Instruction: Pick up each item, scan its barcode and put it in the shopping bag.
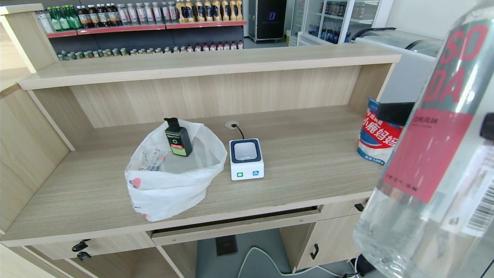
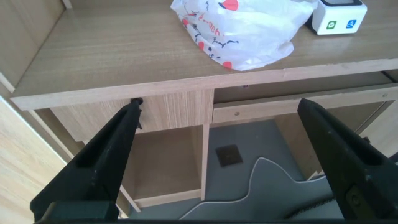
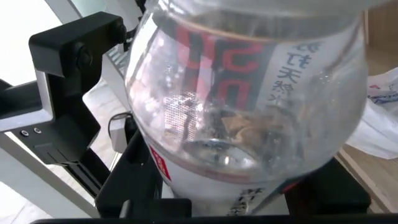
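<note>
- Evidently one item is bagged: a dark pump bottle (image 1: 178,139) with a green label stands inside the crinkled white plastic shopping bag (image 1: 173,185) on the wood-grain counter (image 1: 308,173).
- The clear, smooth plastic soda bottle (image 1: 424,193) with a red label is aloft, well right of the boxy white scanner (image 1: 246,159); the right hand (image 1: 440,119) is clamped round it.
- Scanning and bagging it look undone, and a glossy red, white and blue packet (image 1: 380,135) waits on the counter's right end.
- The left hand (image 2: 217,155) hangs spread wide and empty near the counter's front edge.
</note>
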`<state>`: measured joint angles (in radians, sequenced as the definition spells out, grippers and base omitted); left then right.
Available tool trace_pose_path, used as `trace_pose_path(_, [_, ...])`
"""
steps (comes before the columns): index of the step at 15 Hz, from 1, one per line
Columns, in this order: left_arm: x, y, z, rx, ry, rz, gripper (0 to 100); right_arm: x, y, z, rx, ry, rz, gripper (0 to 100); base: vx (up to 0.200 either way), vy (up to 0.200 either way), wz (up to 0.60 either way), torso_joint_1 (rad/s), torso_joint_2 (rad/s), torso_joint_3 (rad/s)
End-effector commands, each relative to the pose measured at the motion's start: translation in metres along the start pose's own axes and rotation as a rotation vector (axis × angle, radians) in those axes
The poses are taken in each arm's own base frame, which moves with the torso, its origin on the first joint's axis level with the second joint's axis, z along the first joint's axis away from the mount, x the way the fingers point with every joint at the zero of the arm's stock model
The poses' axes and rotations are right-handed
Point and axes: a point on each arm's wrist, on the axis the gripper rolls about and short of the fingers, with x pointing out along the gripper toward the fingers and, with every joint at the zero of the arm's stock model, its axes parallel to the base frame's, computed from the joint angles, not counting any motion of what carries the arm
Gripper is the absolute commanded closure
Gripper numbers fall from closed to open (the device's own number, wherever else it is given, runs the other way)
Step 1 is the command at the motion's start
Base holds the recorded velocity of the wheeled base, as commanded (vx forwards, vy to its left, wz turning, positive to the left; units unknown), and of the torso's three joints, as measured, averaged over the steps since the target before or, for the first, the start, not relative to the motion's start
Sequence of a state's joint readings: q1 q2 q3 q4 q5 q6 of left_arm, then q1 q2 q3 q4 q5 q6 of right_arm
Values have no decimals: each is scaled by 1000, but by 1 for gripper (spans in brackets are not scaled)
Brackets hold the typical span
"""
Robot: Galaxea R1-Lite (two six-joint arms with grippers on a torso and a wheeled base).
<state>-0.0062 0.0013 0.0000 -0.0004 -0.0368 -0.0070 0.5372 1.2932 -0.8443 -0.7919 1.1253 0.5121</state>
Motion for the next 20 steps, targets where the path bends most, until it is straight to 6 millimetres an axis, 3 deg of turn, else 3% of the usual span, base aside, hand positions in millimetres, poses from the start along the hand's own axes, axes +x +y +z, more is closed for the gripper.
trace_pose_path(1, [0,0,0,-1,1,0,0,1,1,3,-9,-4,6,100,0,0,0,0,0,0])
trace_pose_path(6, [0,0,0,-1,1,0,0,-1,-7,-1,-51,-31,-83,100,0,0,0,0,0,0])
trace_pose_path(8, [0,0,0,-1,-1,0,0,-1,-21,-4,-98,-37,-150,100,0,0,0,0,0,0])
trace_pose_path(11, [0,0,0,-1,1,0,0,-8,-47,1,-319,-61,-373,100,0,0,0,0,0,0])
trace_pose_path(12, [0,0,0,-1,-1,0,0,-22,-56,6,-508,-59,-576,100,0,0,0,0,0,0])
trace_pose_path(15, [0,0,0,-1,-1,0,0,-58,-61,18,-717,-32,-982,100,0,0,0,0,0,0])
trace_pose_path(18, [0,0,0,-1,-1,0,0,-73,-53,23,-755,-42,-1140,100,0,0,0,0,0,0])
trace_pose_path(20, [0,0,0,-1,-1,0,0,-76,-48,23,-752,-38,-1154,100,0,0,0,0,0,0])
